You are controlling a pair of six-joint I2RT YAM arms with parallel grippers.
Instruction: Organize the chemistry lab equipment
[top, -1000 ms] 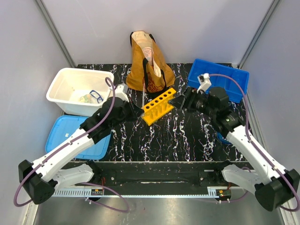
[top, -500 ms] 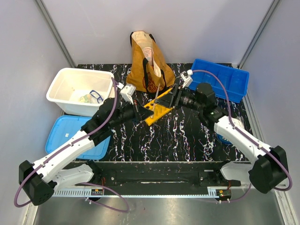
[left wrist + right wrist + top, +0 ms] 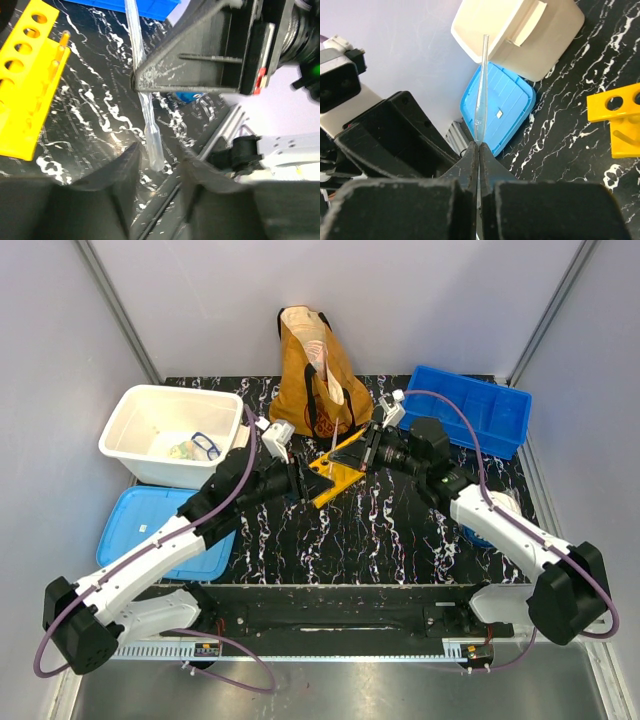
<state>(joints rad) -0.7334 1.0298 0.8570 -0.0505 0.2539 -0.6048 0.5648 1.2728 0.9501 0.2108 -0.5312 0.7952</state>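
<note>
Near the yellow rack, left arm, right arm stretched inward, right fingers pinching clear pipette, left fingers parted

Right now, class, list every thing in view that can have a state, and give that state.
right claw: shut on the pipette
left claw: open around the pipette's bulb
yellow rack: visible holes empty
white bin: uncovered
blue lid: off, lying flat
tote bag: upright, open

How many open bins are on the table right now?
2: white bin back left, blue bin back right. A blue shape under the right arm is unclear.
</note>
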